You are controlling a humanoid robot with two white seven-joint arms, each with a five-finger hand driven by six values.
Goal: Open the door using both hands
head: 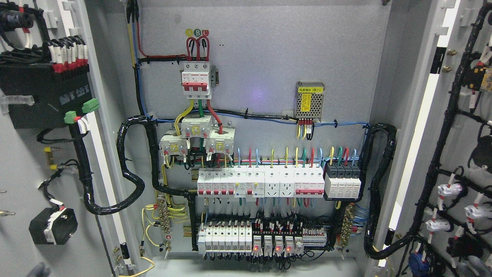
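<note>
Swung wide open to either side: left door (pixel 23 173) and right door (pixel 465 130), both cut off by the picture's edges, the cabinet (pixel 261 57) full of wiring between them. Low in the left corner, only a blurred grey patch (pixel 38 269), too smeared to name; whether a robot hand, and whether spread or closed, impossible to tell. Up and to the right of that patch, a black cable loop (pixel 130 181) bulging past the left door's inner edge. Up and to the left of it, a black box (pixel 46 96) fixed on the left door, partly cropped. Far right of it, rows of breakers (pixel 261 184) deep inside, with open room in front of them between the two door edges.
</note>
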